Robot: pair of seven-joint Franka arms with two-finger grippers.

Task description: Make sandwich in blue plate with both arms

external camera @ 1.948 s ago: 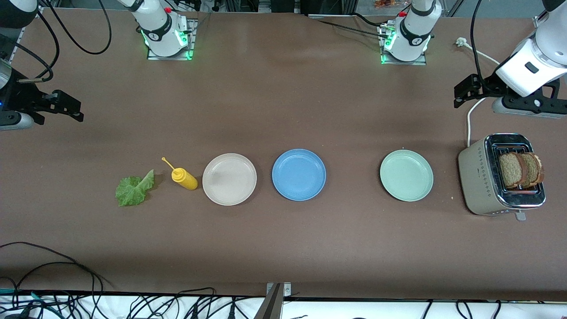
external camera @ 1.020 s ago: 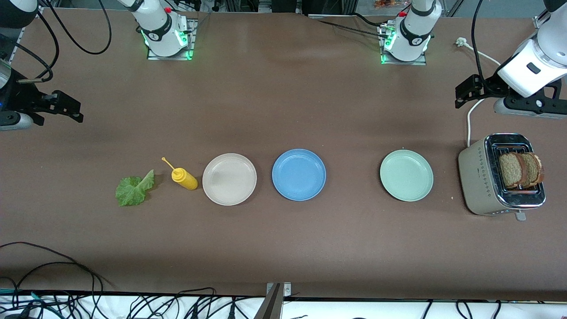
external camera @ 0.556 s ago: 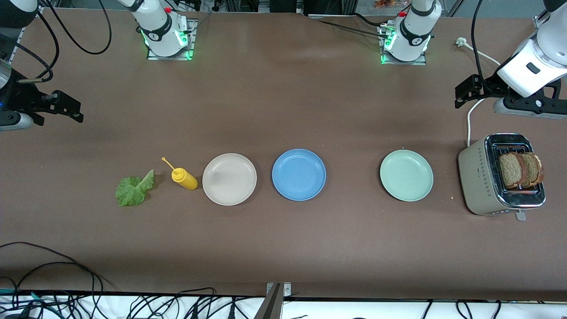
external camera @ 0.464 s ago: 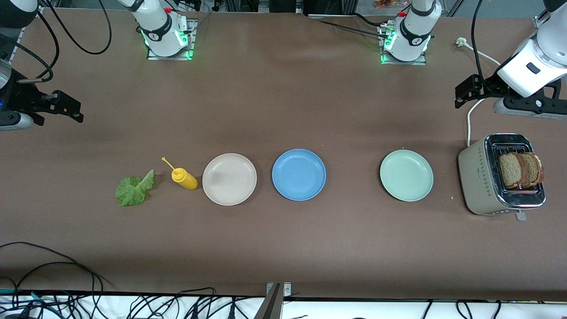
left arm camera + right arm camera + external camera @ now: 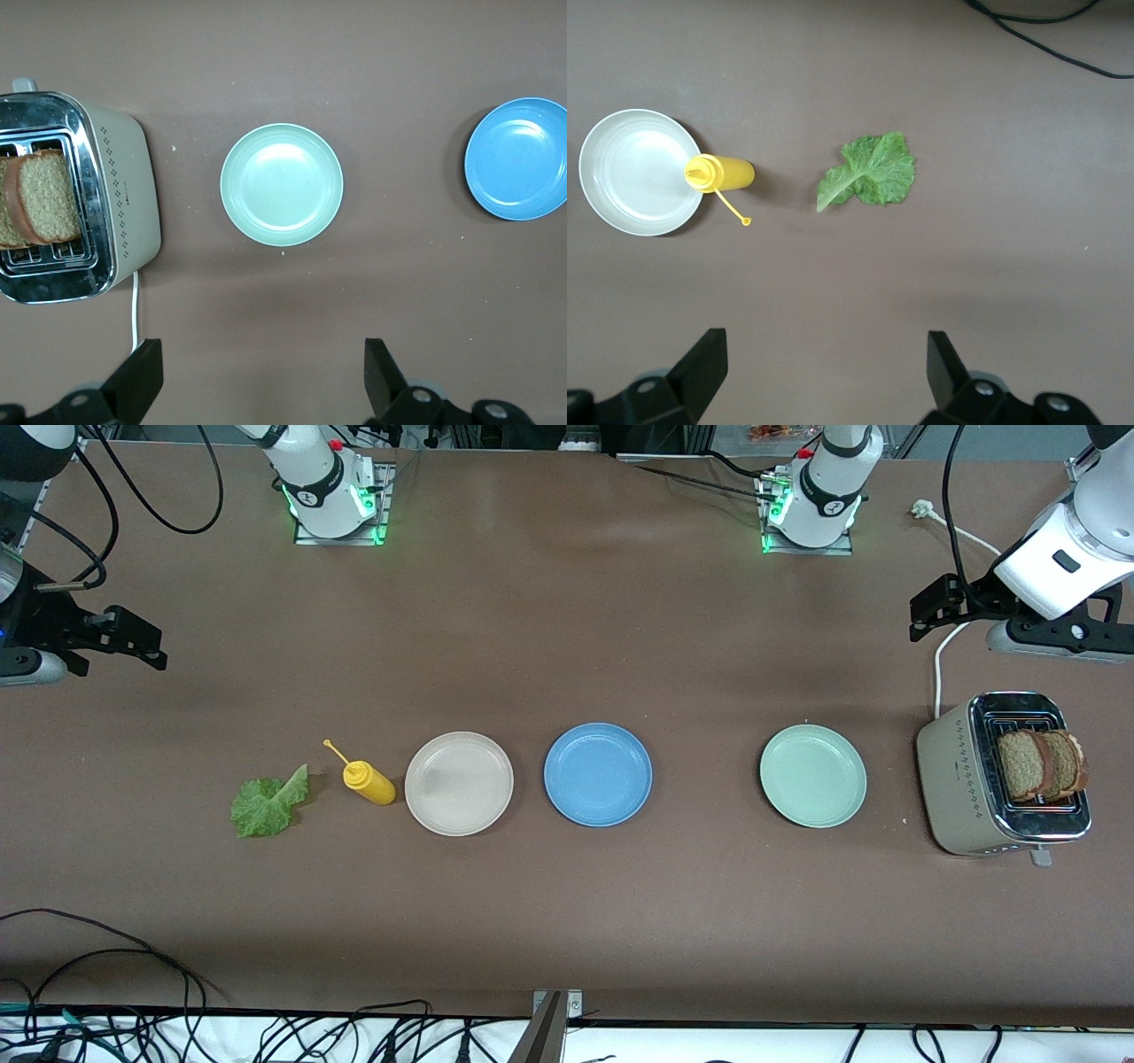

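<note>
A matt brown bench [image 5: 567,629] carries three smooth, slightly glossy plates: beige [image 5: 459,783], blue plate [image 5: 598,773], mint [image 5: 813,775]. The toaster [image 5: 961,788] has a shiny metal top and matt cream sides. Coarse-grained bread [image 5: 1019,764]; ruffled lettuce leaf [image 5: 266,804]; smooth yellow plastic bottle [image 5: 370,782].

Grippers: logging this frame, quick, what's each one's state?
Left gripper: open, empty, above the table near the toaster.
Right gripper: open, empty.
</note>
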